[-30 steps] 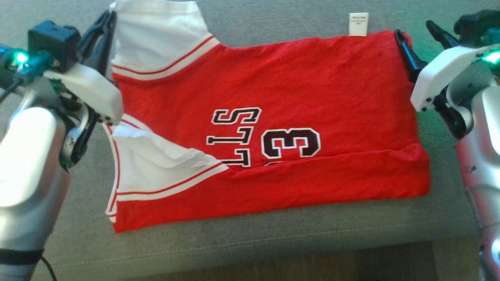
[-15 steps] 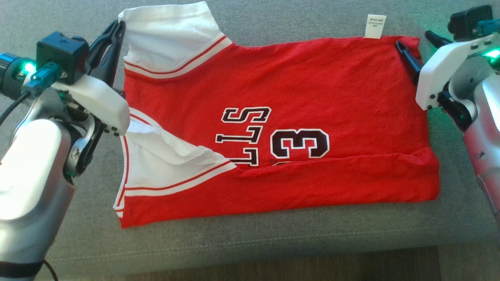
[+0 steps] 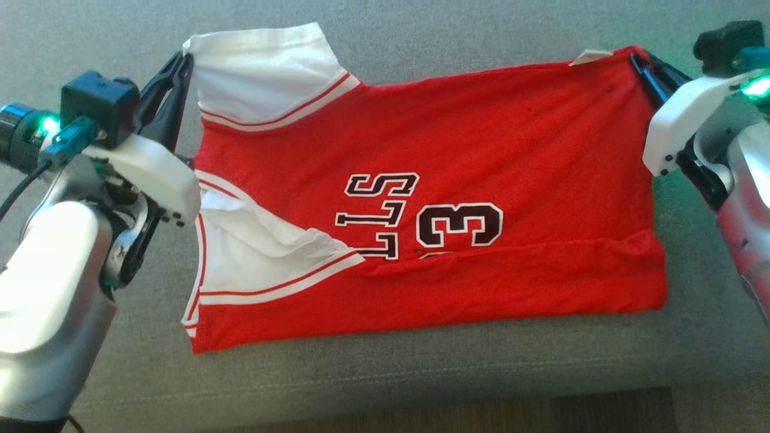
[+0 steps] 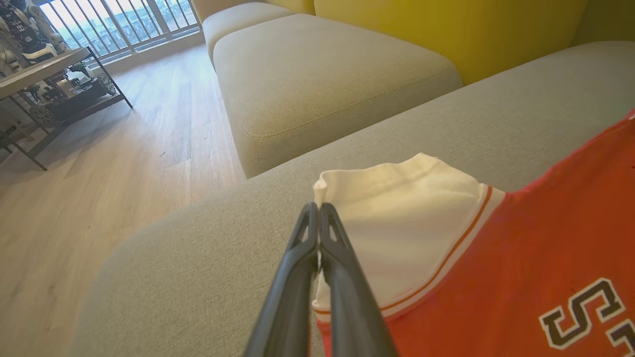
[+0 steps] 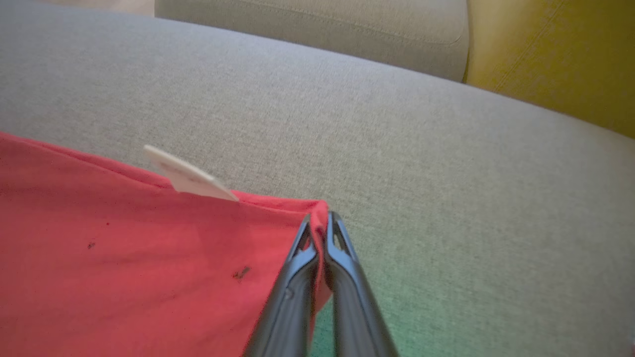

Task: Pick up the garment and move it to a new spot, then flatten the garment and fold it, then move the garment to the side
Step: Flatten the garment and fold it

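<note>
Here, the red jersey (image 3: 481, 156) lies lengthwise across the grey sofa seat (image 3: 421, 373), its near long side folded up over part of the black-and-white lettering and the "3". The left pincer (image 3: 183, 60) is clamped narrow on the far corner of the upper white sleeve (image 3: 264, 72), its two dark fingers pressed together with cloth between them. The right pincer (image 3: 636, 59) is likewise pinched tight on the far red hem corner, just beside the white label (image 3: 591, 57). Around the garment, the left wrist view shows a second grey cushion (image 4: 322, 74), a yellow backrest (image 4: 446, 25), pale wooden floor (image 4: 124, 148) and a metal-framed shelf (image 4: 49, 74) near a railing (image 4: 124, 20), all well apart from the jersey. Compared with half a second ago, the far hem corner has lifted off the seat in the right pincer, so the far edge now slopes up toward it, and the label, then lying flat beyond that edge, now sticks out tilted. The sleeve corner looks much as it did.
</note>
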